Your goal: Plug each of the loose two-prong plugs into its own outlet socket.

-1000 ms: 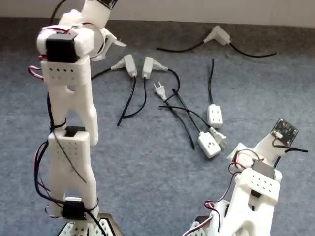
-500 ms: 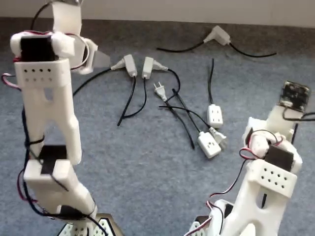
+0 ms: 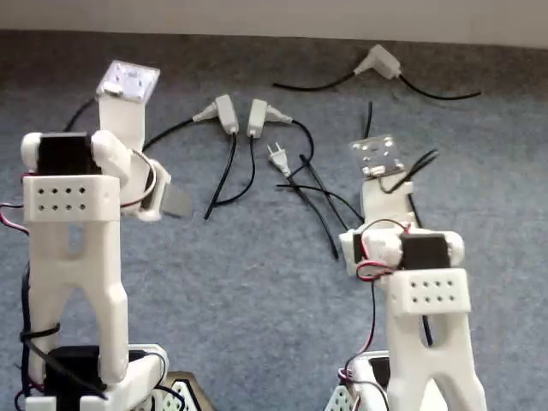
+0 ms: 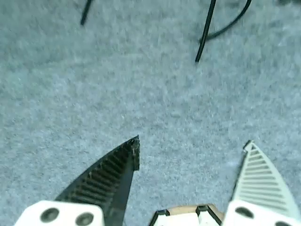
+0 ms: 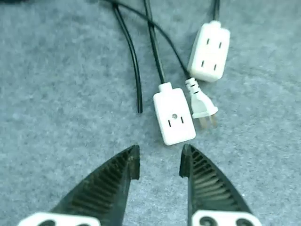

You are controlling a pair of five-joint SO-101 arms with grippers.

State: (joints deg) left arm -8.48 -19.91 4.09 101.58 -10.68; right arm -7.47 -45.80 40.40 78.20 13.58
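Observation:
Two white outlet sockets lie on the grey carpet: one socket just beyond my right gripper, the other socket farther off. A loose two-prong plug lies beside the nearer socket, touching it. The right gripper is slightly open and holds nothing. My left gripper hangs wide open over bare carpet, with a black cable end ahead of it. In the high view the left gripper sits left of centre. Two white connectors and a small plug lie at the back.
An angled white plug on a black cable lies at the far right, near the wall. Black cables cross the middle of the carpet. The right arm stands over the sockets in the high view.
The left arm has drawn back from the far connectors toward the near side. The right arm has swung left and forward over the sockets, covering them in the high view.

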